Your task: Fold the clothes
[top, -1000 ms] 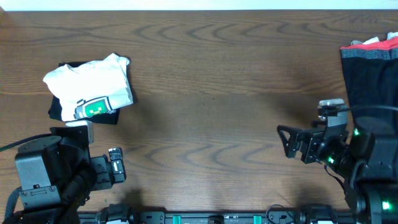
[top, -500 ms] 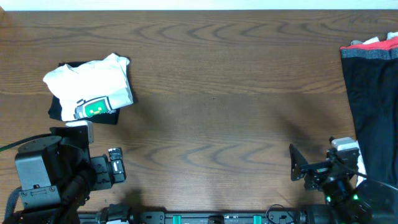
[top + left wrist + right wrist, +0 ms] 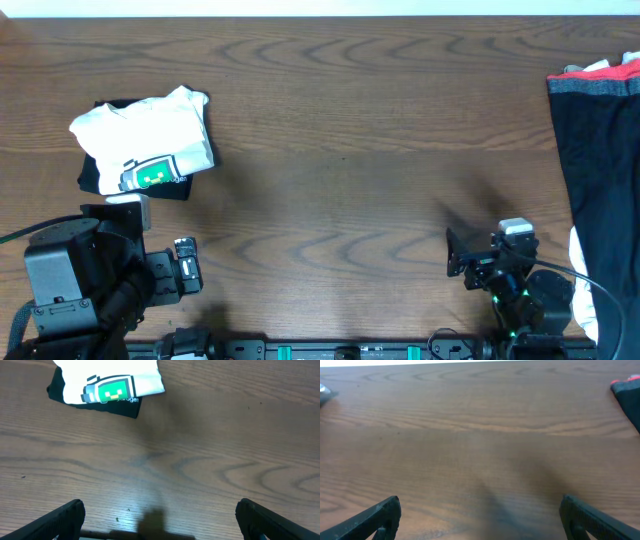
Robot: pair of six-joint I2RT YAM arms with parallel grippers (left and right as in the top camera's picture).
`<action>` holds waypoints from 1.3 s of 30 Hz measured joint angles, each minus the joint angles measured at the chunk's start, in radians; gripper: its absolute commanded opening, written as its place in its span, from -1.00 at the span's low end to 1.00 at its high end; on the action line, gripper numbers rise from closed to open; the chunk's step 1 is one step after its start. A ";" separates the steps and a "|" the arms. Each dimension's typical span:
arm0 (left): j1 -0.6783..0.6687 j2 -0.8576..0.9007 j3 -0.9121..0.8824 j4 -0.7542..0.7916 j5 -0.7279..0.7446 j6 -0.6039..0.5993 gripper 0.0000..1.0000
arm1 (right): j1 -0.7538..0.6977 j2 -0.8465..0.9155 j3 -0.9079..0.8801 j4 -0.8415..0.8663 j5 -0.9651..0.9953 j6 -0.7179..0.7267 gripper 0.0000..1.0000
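1. Overhead: the white T-shirt lies folded into a compact bundle at the far left of the bench, resting on a folded black shirt. A dark pile of clothes with a red edge spreads loose along the right edge; whether it is one garment or several, I cannot tell. The left end effector and right end effector sit near the front edge, both empty.
2. Left wrist: the jaws are spread wide over bare wood with nothing between them. The T-shirt's green logo patch shows ahead, well apart.
3. Right wrist: the jaws are likewise wide apart and empty. Only a corner of the dark pile shows, top right.
4. Judgement: the white T-shirt looks finished, and the dark pile is probably what remains to fold.
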 measured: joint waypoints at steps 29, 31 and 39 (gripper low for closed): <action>0.000 0.000 0.000 0.000 0.000 0.000 0.96 | 0.000 -0.002 -0.008 0.030 -0.015 0.000 0.99; -0.005 0.000 0.000 0.000 0.000 0.000 0.96 | 0.000 -0.002 -0.008 0.030 -0.015 0.000 0.99; -0.016 -0.041 -0.086 0.306 -0.012 -0.015 0.96 | 0.000 -0.002 -0.008 0.030 -0.015 0.000 0.98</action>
